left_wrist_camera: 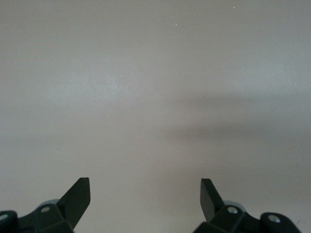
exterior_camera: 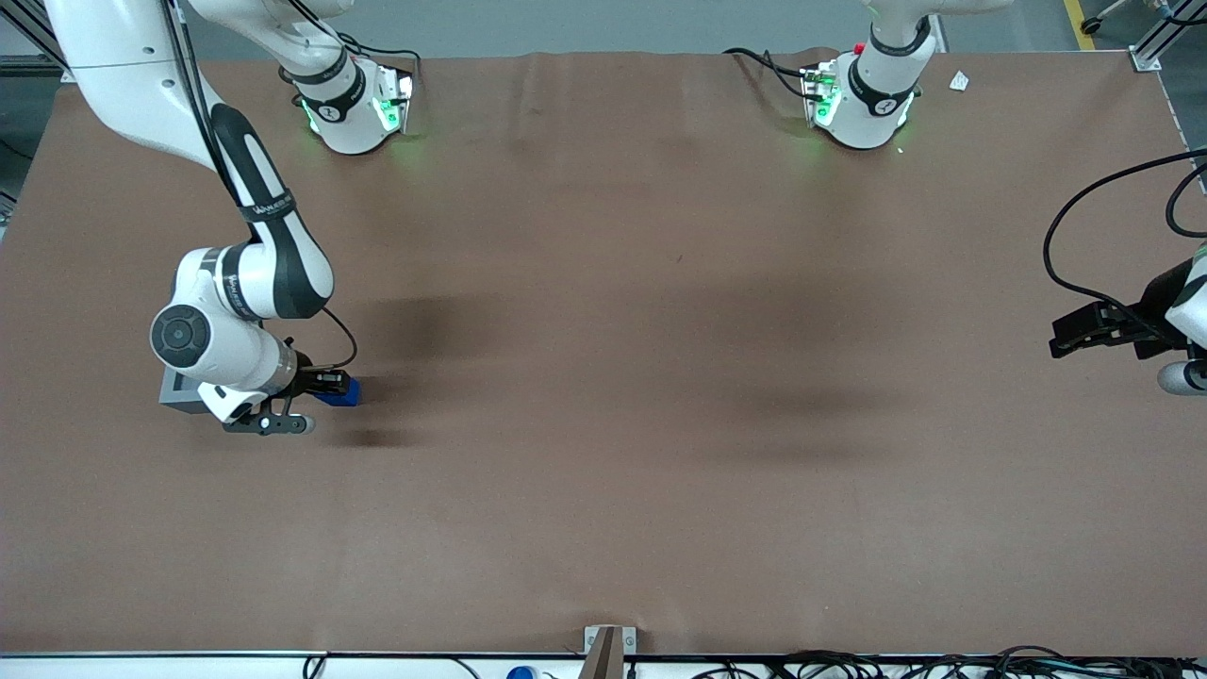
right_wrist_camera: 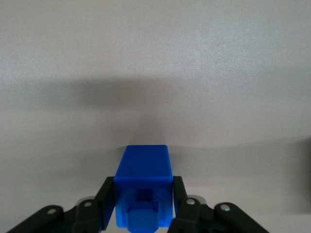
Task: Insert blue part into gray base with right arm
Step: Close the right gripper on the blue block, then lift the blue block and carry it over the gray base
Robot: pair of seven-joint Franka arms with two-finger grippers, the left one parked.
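End effector (right_wrist_camera: 143,206) clamps blue part (right_wrist_camera: 144,189) beside gray base (exterior_camera: 179,391); recommend lifting clear, aligning squarely over recess before lowering.

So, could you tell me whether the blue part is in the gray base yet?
Not yet. The blue part sits clamped in the end effector, beside the gray base.
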